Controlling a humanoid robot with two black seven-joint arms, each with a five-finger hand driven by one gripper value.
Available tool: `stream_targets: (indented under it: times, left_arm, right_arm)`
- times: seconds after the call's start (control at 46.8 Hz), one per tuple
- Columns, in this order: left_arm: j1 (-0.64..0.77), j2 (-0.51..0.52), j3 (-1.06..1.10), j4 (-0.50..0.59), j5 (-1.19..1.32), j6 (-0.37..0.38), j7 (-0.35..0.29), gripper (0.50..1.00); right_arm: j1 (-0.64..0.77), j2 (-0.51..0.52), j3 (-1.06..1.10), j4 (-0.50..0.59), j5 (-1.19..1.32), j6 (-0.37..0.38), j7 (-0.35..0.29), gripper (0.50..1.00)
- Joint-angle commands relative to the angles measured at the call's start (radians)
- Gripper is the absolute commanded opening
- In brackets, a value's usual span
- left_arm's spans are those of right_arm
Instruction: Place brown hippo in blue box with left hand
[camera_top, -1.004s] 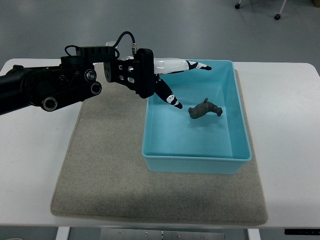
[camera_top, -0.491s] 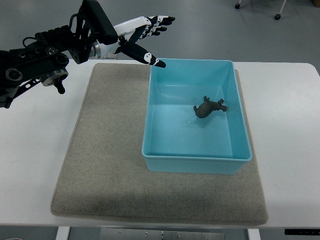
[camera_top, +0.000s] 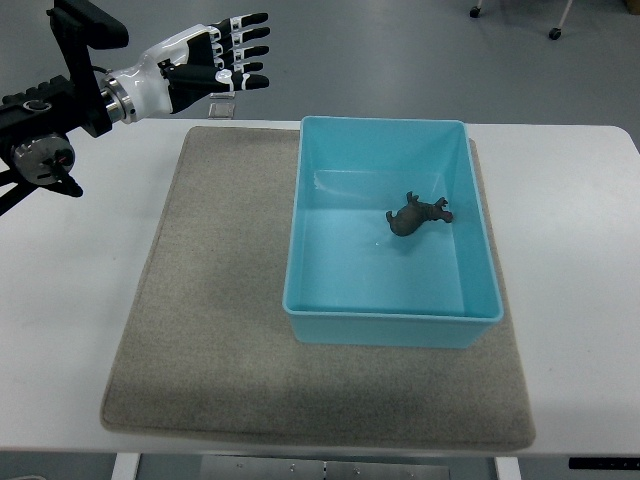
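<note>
The small brown toy hippo (camera_top: 418, 214) is lying on its side on the floor of the open turquoise-blue plastic box (camera_top: 470, 250), well to the right of and below the left hand (camera_top: 205, 65) in the top view. That white-and-black robotic hand is hovering above the far-left corner of the white table (camera_top: 70, 300), beyond the grey felt mat (camera_top: 210, 330) on which the box is sitting, its fingers (camera_top: 245, 50) stretched out straight side by side and gripping nothing. Judging by this, the placing step is finished and the arm is clearing away from the work. The next move is asking for little: carrying the empty hand off to a rest position, keeping it well apart from the box rim. The right hand is not showing.
</note>
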Motion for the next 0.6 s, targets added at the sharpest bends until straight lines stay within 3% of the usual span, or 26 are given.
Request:
stream_targets:
  times: [0.0, 0.235, 0.577]
  left_arm:
    - [0.017, -0.001, -0.03, 0.06, -0.073, -0.04, 0.028, 0.999]
    - [0.055, 0.0, -0.085, 0.12, -0.282, -0.117, 0.215, 0.999]
    - [0.137, 0.002, -0.26, 0.118, -0.512, -0.127, 0.447, 0.999]
  right_arm:
    - [0.0, 0.0, 0.0, 0.0, 0.0, 0.0, 0.0, 0.936]
    - [0.0, 0.0, 0.0, 0.0, 0.0, 0.0, 0.0, 0.936]
    - [0.0, 0.0, 0.0, 0.0, 0.0, 0.0, 0.0, 0.936]
